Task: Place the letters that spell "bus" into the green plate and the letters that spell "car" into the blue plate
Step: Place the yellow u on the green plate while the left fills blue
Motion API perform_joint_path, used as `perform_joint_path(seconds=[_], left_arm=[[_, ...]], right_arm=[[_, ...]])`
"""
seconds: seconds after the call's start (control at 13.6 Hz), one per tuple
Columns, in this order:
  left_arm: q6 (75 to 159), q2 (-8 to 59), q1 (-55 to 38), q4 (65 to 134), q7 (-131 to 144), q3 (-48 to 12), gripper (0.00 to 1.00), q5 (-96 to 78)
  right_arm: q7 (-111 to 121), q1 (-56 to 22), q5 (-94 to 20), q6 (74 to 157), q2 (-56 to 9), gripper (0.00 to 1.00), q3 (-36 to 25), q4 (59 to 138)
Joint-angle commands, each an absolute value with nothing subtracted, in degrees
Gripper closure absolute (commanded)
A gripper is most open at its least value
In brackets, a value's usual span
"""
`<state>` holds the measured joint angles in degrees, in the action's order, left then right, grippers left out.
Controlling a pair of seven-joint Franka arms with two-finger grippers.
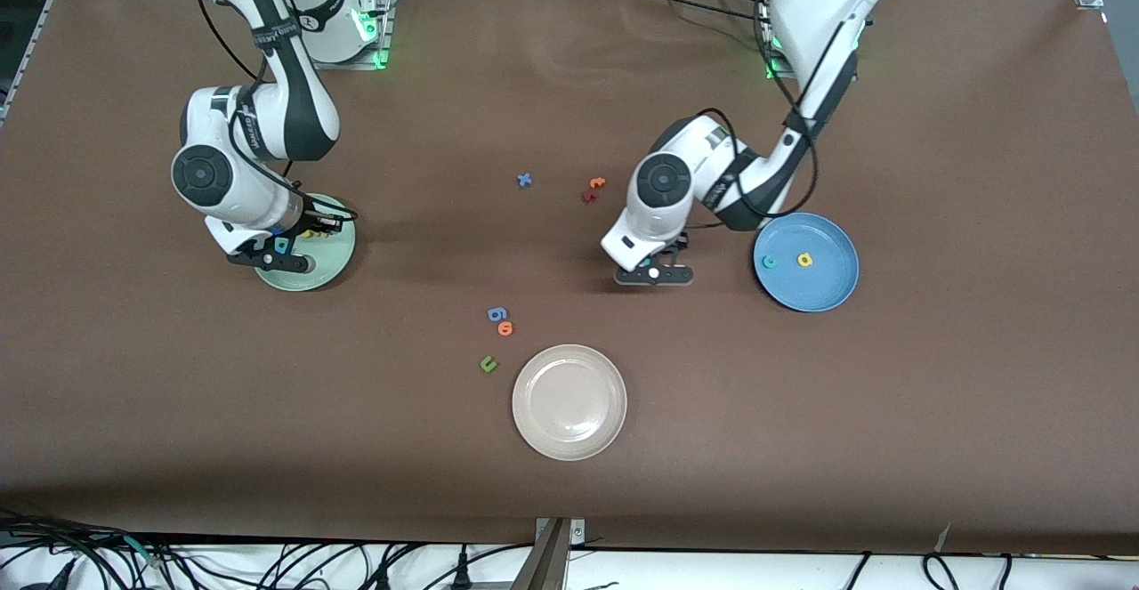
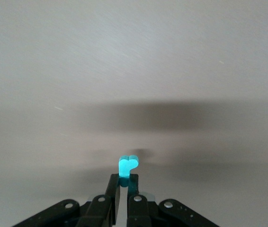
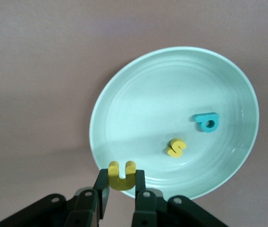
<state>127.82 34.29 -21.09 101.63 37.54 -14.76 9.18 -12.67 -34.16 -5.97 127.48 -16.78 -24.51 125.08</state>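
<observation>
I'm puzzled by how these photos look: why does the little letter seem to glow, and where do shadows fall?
Left wrist view: the teal r, pinched in the left gripper, looks overexposed and glowing over washed-out table, with a broad dark shadow band. Right wrist view: evenly lit; the right gripper holds the yellow u over the green plate. Front view: soft arm shadows on the table.

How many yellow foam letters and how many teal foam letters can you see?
Yellow foam letters: 3 (u held by right gripper, s in pale green round plate, a in blue round plate)
Teal foam letters: 3 (b in the green plate, c in the blue plate, r held by left gripper)
Total: 6
</observation>
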Motion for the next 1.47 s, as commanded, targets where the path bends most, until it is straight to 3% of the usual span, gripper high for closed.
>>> perform_joint_path(seconds=[0.0, 0.29, 0.37, 0.44, 0.51, 0.81, 0.96, 1.03, 1.25, 1.32, 1.4], left_arm=[[126.9, 28.3, -17.2, 107.3, 28.5, -15.3, 1.00, 10.6], [126.9, 22.2, -9.6, 113.4, 14.8, -15.4, 1.00, 10.6], [126.9, 21.5, -7.6, 114.2, 11.5, -15.4, 1.00, 10.6], [126.9, 20.7, -5.1, 115.2, 8.3, -15.5, 1.00, 10.6], [127.0, 20.4, -3.4, 115.8, 5.4, -15.5, 1.00, 10.5], [127.8, 19.0, 1.1, 118.9, 0.4, -15.6, 1.00, 10.5], [130.3, 19.4, 2.1, 119.8, -0.8, -15.6, 0.99, 10.4], [130.3, 19.9, 2.3, 119.3, -1.0, -15.6, 0.90, 10.4], [129.6, 20.5, 2.6, 118.2, -0.7, -15.6, 0.16, 9.8], [129.6, 20.5, 3.1, 117.5, -0.7, -15.6, 0.06, 9.8], [128.4, 20.5, 3.2, 116.9, -0.7, -15.6, 0.01, 9.8]], right_arm=[[-11.2, -34.2, -5.3, 129.7, -19.2, 0.94, -24.5, 125.4], [-9.9, -33.7, -5.4, 131.0, -20.7, 0.92, -24.5, 125.4], [-9.9, -33.7, -5.5, 130.9, -20.7, 0.81, -24.5, 125.4], [-9.9, -33.7, -5.5, 130.8, -20.7, 0.37, -24.5, 125.4], [-10.0, -33.7, -5.5, 130.6, -20.5, 0.01, -24.5, 125.3], [-9.8, -33.7, -5.6, 127.5, -18.2, 0.01, -25.1, 123.1], [-9.8, -33.7, -5.5, 119.4, -17.0, 0.01, -26.5, 117.7], [-9.8, -33.7, -5.5, 114.1, -17.0, 0.01, -27.2, 114.0], [-10.3, -33.7, -5.6, 103.0, -17.0, 0.00, -28.7, 103.9], [-10.1, -33.6, -5.5, 100.2, -17.1, 0.00, -29.2, 100.7], [-9.8, -33.7, -5.5, 97.7, -17.2, 0.00, -30.4, 97.9]])
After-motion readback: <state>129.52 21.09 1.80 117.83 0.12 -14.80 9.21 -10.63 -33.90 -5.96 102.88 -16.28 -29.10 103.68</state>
